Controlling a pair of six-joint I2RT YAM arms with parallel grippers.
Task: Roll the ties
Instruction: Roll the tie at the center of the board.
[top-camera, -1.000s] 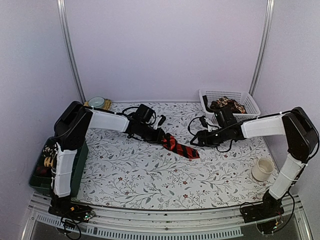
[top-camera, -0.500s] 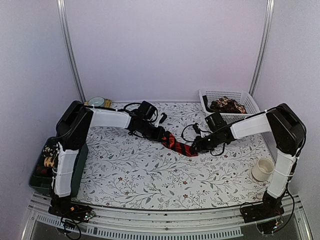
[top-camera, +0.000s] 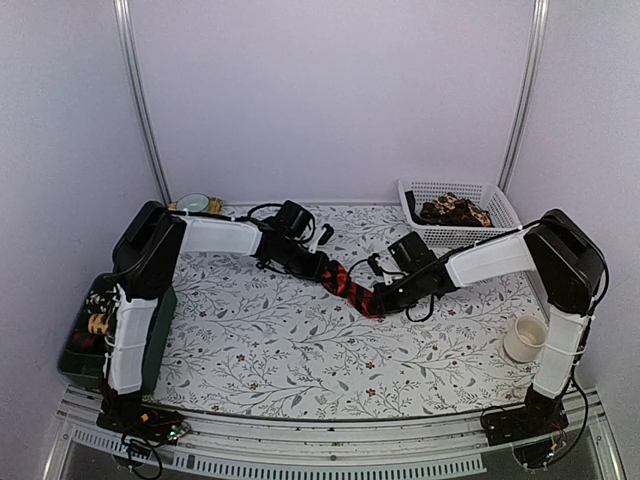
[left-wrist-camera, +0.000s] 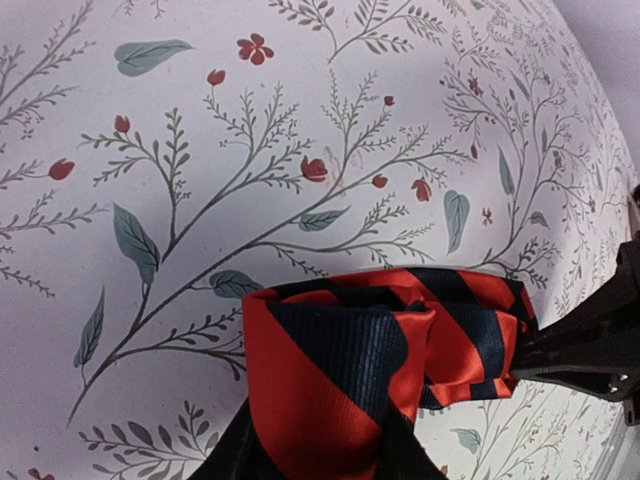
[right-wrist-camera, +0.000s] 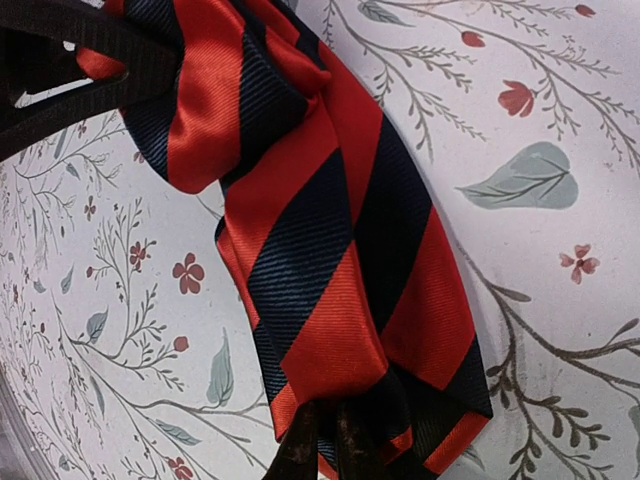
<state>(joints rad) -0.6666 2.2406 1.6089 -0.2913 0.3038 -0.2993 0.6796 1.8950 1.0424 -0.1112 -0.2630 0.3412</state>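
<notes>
Your roll of the red tie (top-camera: 352, 288) is mostly done, by the look of it. The tie lies mid-counter (top-camera: 270, 340), strung between your two hands. Near the left hand it is wound into a thick roll. The wide pointed end stretches flat toward the right hand. So only a little of the rolling is left to do on this one. The basket (top-camera: 495, 200) at the back right holds brown ties (top-camera: 452, 209); you cannot tell from here whether those are rolled.

Your left hand (top-camera: 325, 268) is closed partway, its fingers clamped on the rolled end, with the fabric coming straight out from between them in its wrist view. Your right hand (top-camera: 378, 295) is pinched nearly all the way shut on the pointed tip of the same tie, and the fingers meet over the cloth's edge in its wrist view. Neither hand touches anything else.
</notes>
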